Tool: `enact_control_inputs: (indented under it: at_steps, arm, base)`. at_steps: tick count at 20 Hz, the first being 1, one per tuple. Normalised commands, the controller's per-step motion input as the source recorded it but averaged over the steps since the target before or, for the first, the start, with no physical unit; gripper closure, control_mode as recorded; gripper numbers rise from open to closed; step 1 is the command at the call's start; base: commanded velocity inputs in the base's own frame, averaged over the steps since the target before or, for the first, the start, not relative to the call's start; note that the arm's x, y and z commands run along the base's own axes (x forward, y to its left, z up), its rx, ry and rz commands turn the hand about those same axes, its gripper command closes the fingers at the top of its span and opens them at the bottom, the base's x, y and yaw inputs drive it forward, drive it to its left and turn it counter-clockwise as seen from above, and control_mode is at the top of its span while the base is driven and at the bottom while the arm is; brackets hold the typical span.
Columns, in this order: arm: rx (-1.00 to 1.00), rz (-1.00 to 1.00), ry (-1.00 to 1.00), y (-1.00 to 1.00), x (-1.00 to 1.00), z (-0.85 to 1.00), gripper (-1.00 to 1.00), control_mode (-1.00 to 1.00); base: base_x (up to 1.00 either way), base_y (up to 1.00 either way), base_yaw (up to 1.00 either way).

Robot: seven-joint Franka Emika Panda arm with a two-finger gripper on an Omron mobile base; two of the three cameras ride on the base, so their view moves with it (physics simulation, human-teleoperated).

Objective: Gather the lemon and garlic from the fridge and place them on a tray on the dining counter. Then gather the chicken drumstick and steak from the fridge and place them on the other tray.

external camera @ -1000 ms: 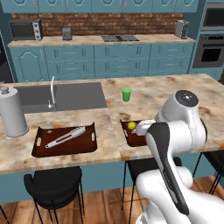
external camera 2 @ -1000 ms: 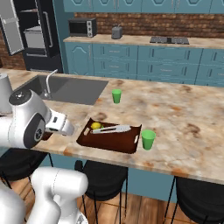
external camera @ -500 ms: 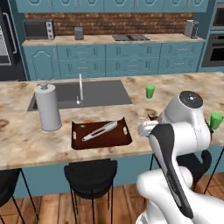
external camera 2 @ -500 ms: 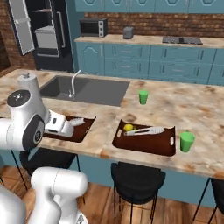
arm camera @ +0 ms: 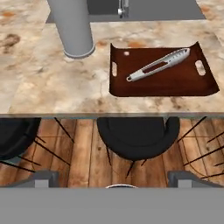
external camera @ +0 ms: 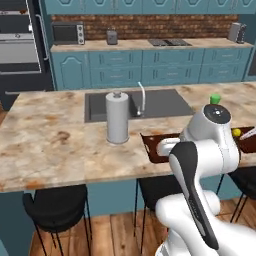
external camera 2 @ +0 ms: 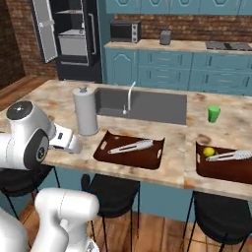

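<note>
The lemon (external camera 2: 208, 151) already lies in the right-hand tray (external camera 2: 216, 171) on the table (external camera 2: 177, 162), beside a pair of tongs (external camera 2: 235, 155). Whether the garlic is with it I cannot tell from here. The other tray (external camera 2: 129, 152) holds only tongs (arm camera: 158, 65) and a small pale pinkish thing, so steak and drumstick remain. The fridge (external camera 2: 74, 39) stands open, well apart. The gripper (arm camera: 113, 177) is spread apart, carrying nothing.

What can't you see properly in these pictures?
- Fridge shelves: too small in the right base view to tell the food.
- Near tray: the arm hides most of it in the left base view.
- Lemon tray: cut off by the right edge in the right base view.
</note>
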Motion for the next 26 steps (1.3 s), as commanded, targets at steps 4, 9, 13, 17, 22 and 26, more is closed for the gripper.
enact_control_inputs:
  at_steps: [4, 9, 13, 17, 22, 26]
  arm:
    - [0.0, 0.0, 0.0, 0.0, 0.0, 0.0, -1.0, 1.0]
    - [0.0, 0.0, 0.0, 0.0, 0.0, 0.0, -1.0, 1.0]
    - [0.0, 0.0, 0.0, 0.0, 0.0, 0.0, -1.0, 1.0]
    - [0.0, 0.0, 0.0, 0.0, 0.0, 0.0, -1.0, 1.0]
    - [0.0, 0.0, 0.0, 0.0, 0.0, 0.0, -1.0, 1.0]
    - [0.0, 0.0, 0.0, 0.0, 0.0, 0.0, -1.0, 1.0]
  base:
    - [-0.27, 1.0, 0.0]
    - [-0.26, 1.0, 0.0]
    - [-0.15, 1.0, 0.0]
    - [-0.05, 1.0, 0.0]
    - [0.01, 1.0, -0.01]
    - [0.25, 1.0, -0.06]
